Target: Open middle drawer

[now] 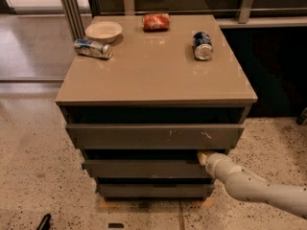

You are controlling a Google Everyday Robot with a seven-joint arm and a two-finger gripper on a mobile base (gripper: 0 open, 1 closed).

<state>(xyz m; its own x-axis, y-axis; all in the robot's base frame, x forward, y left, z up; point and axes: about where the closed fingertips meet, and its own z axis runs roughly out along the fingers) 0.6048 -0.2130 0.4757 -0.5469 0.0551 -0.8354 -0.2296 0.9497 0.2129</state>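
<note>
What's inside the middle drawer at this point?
Only a dark gap shows above the plain grey-brown middle drawer front; contents are hidden beneath the scratched upper drawer. The pincer sits at the gap's right end.

I see the cabinet top (153, 75) carrying four things: a pale bowl (103, 31) at the back left, a can (92, 48) lying on its side just in front of it, a red can on its side at the back middle, and a blue can (202, 45) on its side to the right. The top drawer (144, 136) shows pale scratches; the bottom drawer (153, 190) sits lowest, above speckled floor (29, 166). The gripper (204, 157) is at the right front, just under the top drawer.
</note>
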